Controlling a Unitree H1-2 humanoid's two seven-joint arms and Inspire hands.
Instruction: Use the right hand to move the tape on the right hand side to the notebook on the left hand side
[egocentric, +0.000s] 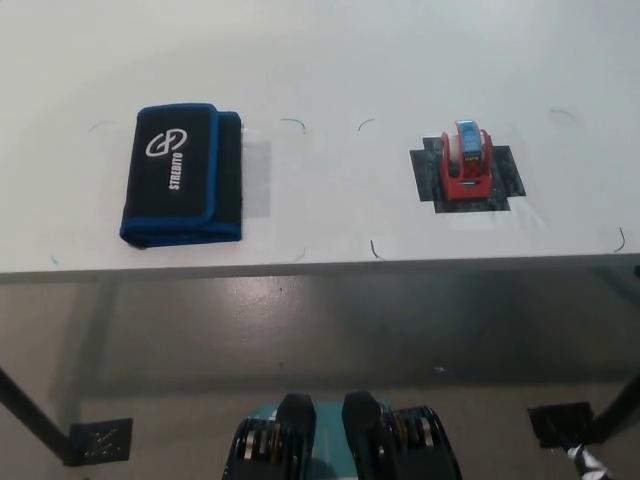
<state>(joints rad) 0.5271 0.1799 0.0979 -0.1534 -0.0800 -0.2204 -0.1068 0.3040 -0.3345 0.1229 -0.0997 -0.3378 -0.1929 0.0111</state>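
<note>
A red tape dispenser (466, 160) with a white and blue roll on top stands on a dark patch (505, 172) at the right of the white table (330, 60). At the table's left lies a black notebook-like case (182, 175) with blue trim and white lettering, closed and flat. Only my right hand shows in the head view.
The table's front edge (300, 268) runs across the middle of the picture, with grey floor below it. Thin pen marks (293, 122) outline areas on the tabletop between and around the two objects. Dark table legs stand at the lower left (30, 415) and lower right (615, 410).
</note>
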